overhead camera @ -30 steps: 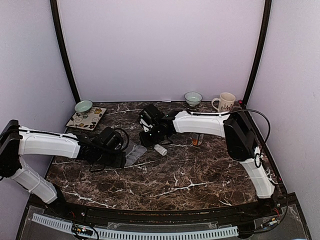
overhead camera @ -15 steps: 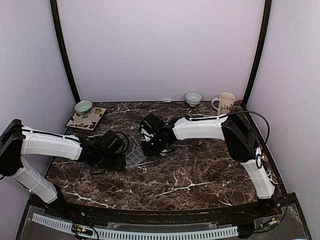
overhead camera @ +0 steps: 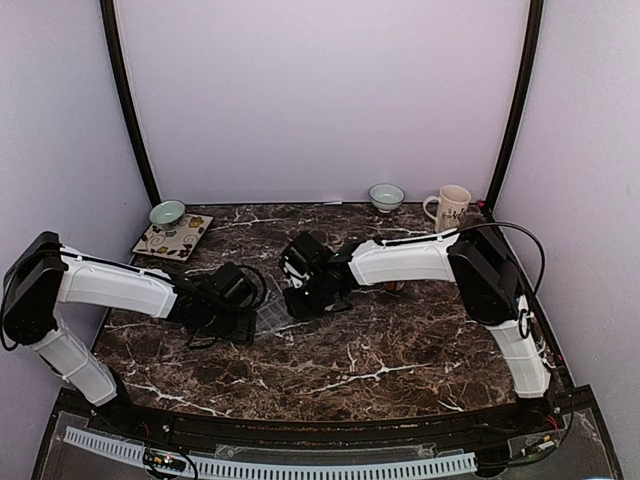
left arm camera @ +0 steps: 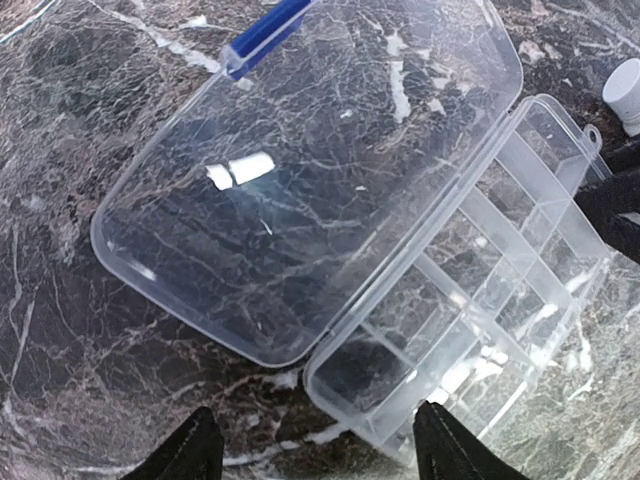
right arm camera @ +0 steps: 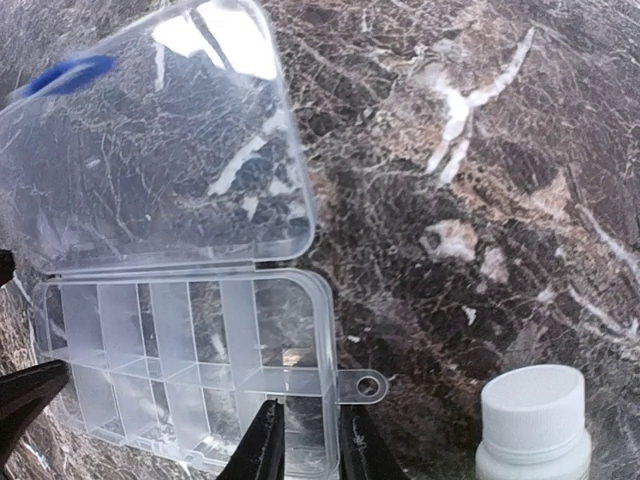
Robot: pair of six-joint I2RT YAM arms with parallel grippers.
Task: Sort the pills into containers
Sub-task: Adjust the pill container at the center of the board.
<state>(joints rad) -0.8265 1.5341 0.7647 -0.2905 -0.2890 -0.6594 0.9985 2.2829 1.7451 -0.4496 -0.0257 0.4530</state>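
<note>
The organizer box [overhead camera: 272,316] lies a little left of the middle of the marble surface [overhead camera: 400,360], between the two arms. Its hinged lid [left arm camera: 300,170] is thrown fully open and rests flat on the surface, with the blue latch [left arm camera: 265,30] at its free edge. The tray of compartments [right arm camera: 180,350] sits beside the lid in two rows. The marble pattern shows straight through the clear floors. There is a pale fleck in one cell, and I cannot tell whether it is a pill or glare.

The left gripper [left arm camera: 320,450] hovers low over the box with its jaws spread wide and nothing between them. The right gripper [right arm camera: 307,425] is down at the tray's end wall, near the small holed tab [right arm camera: 365,385]. Its jaws are drawn almost together with the rim between them, but I cannot tell whether they actually pinch it.

A white-capped bottle [right arm camera: 530,420] lies on its side just beside the tray. Along the far edge sit a small bowl [overhead camera: 386,196] and, at the far right corner, a mug [overhead camera: 452,205]. Another bowl [overhead camera: 167,212] sits near the far left corner, by a patterned tile [overhead camera: 172,238].
</note>
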